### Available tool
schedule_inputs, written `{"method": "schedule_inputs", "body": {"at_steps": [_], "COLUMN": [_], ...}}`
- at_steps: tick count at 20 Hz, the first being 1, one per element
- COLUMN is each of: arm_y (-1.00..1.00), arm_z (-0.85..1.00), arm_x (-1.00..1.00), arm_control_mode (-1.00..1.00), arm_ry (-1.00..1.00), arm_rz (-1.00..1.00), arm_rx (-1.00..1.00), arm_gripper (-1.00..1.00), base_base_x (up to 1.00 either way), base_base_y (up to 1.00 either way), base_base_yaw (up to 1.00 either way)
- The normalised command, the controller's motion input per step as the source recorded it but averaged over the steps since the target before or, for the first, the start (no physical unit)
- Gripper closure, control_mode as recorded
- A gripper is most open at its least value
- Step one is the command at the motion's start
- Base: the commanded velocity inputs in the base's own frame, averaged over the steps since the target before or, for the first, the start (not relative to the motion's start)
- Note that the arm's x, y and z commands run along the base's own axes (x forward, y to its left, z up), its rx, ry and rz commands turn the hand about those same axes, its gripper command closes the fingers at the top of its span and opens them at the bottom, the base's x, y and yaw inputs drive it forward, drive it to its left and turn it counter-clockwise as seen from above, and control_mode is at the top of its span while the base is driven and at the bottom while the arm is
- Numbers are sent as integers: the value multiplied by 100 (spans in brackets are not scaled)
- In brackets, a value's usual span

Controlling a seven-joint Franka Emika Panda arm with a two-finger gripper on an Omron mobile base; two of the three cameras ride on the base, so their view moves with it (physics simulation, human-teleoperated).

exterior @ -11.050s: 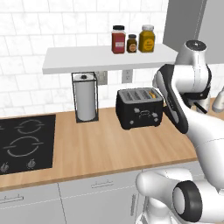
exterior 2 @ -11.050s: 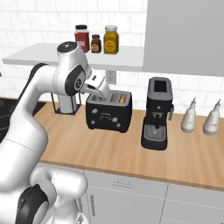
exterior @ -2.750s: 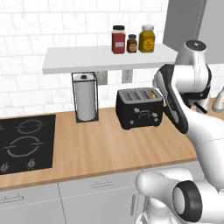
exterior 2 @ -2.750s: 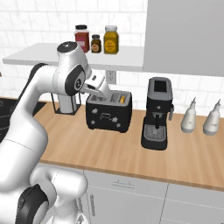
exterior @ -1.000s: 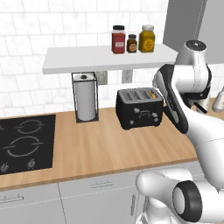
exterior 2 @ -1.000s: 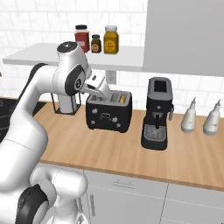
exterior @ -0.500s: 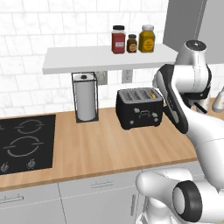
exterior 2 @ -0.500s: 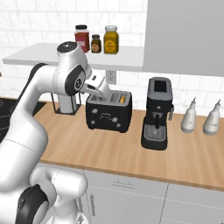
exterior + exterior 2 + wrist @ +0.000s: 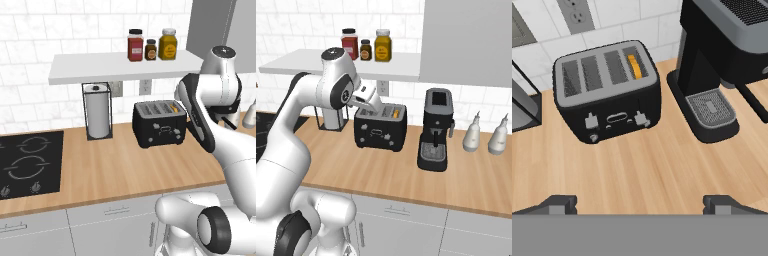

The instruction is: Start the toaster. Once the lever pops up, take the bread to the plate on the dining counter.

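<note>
The black toaster (image 9: 160,125) (image 9: 381,127) (image 9: 607,97) stands on the wooden wall counter against the tiles. The bread (image 9: 634,66) (image 9: 175,106) (image 9: 396,113) sits low in the toaster's rightmost slot, with just its golden top edge showing. Two grey levers (image 9: 590,121) sit on the toaster's front panel. My gripper (image 9: 641,204) (image 9: 368,100) hovers above and in front of the toaster, open, with nothing between its fingers. The plate and the dining counter are out of view.
A black coffee machine (image 9: 436,130) (image 9: 717,65) stands close to the toaster's right. A paper towel holder (image 9: 97,111) is on its left, then a stove (image 9: 27,162). A white shelf (image 9: 125,65) with jars hangs overhead. Two white bottles (image 9: 473,135) stand far right.
</note>
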Motion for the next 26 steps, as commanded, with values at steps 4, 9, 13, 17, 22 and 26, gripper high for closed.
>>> {"method": "schedule_inputs", "body": {"at_steps": [4,9,13,17,22,26], "arm_y": [0,0,0,0,0,0], "arm_z": [0,0,0,0,0,0], "arm_x": [0,0,0,0,0,0], "arm_control_mode": [-100,-100,-100,-100,-100,-100], "arm_ry": [0,0,0,0,0,0], "arm_rz": [0,0,0,0,0,0], "arm_rx": [0,0,0,0,0,0], "arm_gripper": [-100,-100,-100,-100,-100,-100], "base_base_x": [0,0,0,0,0,0], "base_base_y": [0,0,0,0,0,0], "base_base_yaw": [0,0,0,0,0,0]}}
